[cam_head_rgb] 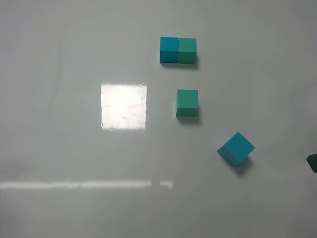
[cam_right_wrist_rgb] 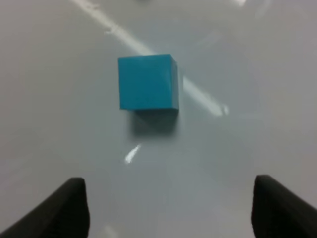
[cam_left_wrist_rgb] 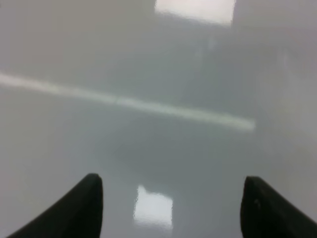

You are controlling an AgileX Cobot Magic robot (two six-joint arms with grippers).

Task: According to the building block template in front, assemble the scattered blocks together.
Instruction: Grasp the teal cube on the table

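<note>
Nothing's joined yet. The two-tone blue-and-green template bar sits at 12 o'clock from the loose matte teal-green cube. The matte blue cube lies skewed, well apart at 4 o'clock. Both the right fingers and the left fingers are spread and empty.
</note>
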